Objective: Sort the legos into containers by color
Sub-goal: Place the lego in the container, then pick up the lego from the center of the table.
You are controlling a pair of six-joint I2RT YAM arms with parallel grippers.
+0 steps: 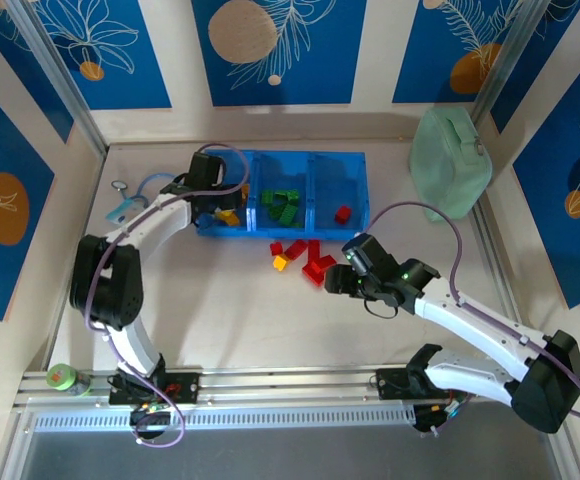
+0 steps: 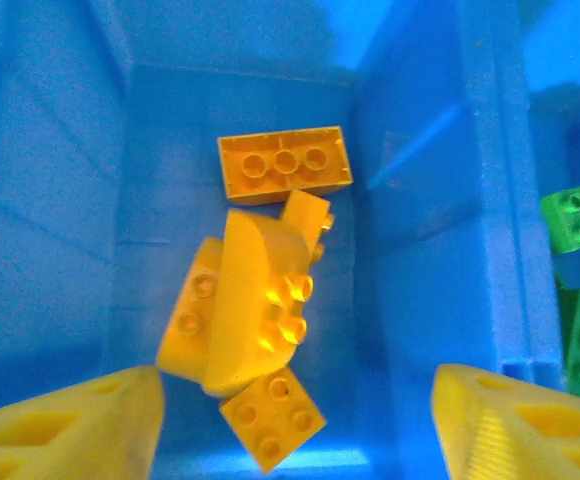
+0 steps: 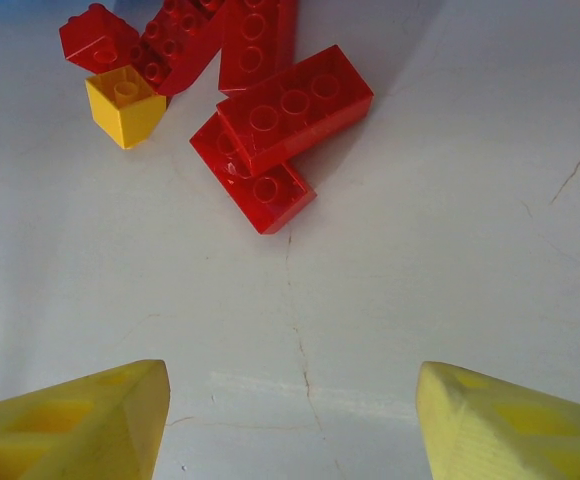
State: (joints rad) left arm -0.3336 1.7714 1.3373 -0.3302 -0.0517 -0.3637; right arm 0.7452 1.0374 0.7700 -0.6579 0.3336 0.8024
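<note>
The left claw (image 2: 295,400) hangs directly over the end compartment of the blue tray (image 2: 450,200), its fingers (image 2: 80,425) spread apart with nothing between them. Below it lie five yellow legos (image 2: 255,300) (one a big curved piece lying across another), heaped together because this cell is evidently the yellow one. Past the divider on this claw's right sit the green legos (image 2: 575,215). Two show from the wrist, and the overhead view gives a bunch too tight for me to count. One red lego (image 1: 343,213) sits alone in the third compartment, farthest from this claw.

The right claw (image 3: 290,385) is likewise parted and empty, held low over the worktop (image 3: 450,260) and aimed at the unsorted pile just ahead of it. That pile is five red bricks (image 3: 295,105), some overlapping, with one stray yellow brick (image 3: 125,105) ahead and to its left. By my reading the reds are most of what remains, so this claw looks lined up for the nearest red, and the yellow stray would suit the other arm.
</note>
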